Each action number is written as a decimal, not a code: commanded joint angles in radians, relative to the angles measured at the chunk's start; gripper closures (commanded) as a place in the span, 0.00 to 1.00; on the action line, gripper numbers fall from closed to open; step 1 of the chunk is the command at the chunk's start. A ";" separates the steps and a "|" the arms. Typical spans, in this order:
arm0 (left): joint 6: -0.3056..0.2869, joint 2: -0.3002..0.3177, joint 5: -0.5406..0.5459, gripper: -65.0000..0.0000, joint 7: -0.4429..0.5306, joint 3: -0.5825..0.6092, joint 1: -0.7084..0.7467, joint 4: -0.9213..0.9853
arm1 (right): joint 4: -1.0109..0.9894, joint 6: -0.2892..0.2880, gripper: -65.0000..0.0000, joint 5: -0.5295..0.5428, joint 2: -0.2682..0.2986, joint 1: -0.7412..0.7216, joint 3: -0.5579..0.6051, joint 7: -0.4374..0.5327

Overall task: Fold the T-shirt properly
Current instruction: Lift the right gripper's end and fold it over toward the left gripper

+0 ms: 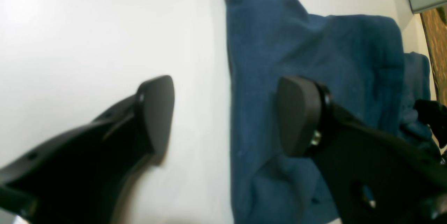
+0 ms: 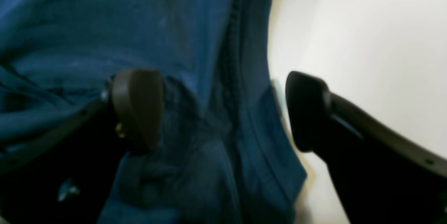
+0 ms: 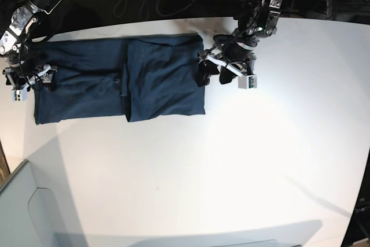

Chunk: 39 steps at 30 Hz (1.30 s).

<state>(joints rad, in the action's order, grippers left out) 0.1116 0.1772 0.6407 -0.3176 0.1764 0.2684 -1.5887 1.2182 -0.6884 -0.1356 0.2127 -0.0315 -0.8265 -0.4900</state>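
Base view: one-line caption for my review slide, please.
Partly folded navy T-shirt on a white table, with the open left hand and open right hand at its opposite ends.

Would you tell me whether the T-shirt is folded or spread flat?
Partly folded: the T-shirt lies as a long band, one end doubled over.

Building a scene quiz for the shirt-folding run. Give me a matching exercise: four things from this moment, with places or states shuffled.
Things:
1. left tool
2. right tool
3. T-shirt
4. table

Places or states:
A. white, bears everything
B. open, astride the shirt's edge on the base view's right
C. dark blue, partly folded, one end doubled over
D. open, astride the shirt's edge on the base view's left

Pairs: 1-B, 2-D, 3-C, 4-A
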 commanded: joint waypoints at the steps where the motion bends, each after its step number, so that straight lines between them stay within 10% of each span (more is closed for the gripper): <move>1: 0.023 0.003 -0.005 0.31 -0.033 -0.004 0.009 -0.002 | -0.010 -0.010 0.19 -0.020 0.014 -0.005 -0.003 -0.014; 6: 0.023 0.003 -0.005 0.31 -0.033 -0.004 0.009 -0.002 | -0.077 -0.010 0.30 -0.020 0.011 -0.005 -0.001 -0.020; 15: 0.023 0.003 -0.005 0.31 -0.033 -0.001 0.001 -0.002 | -0.079 -0.010 1.00 -0.026 -0.011 -0.005 0.000 -0.016; 39: 0.029 -0.009 -0.003 0.31 -0.033 0.085 -0.102 0.073 | 0.785 -0.010 1.00 -0.029 -0.126 0.203 0.519 -0.014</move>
<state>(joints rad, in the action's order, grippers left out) 0.1196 0.1654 0.6403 -0.3168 0.2626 0.1596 -1.5169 1.9869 -0.6949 -0.1810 0.0803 0.1738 -0.3008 -0.5282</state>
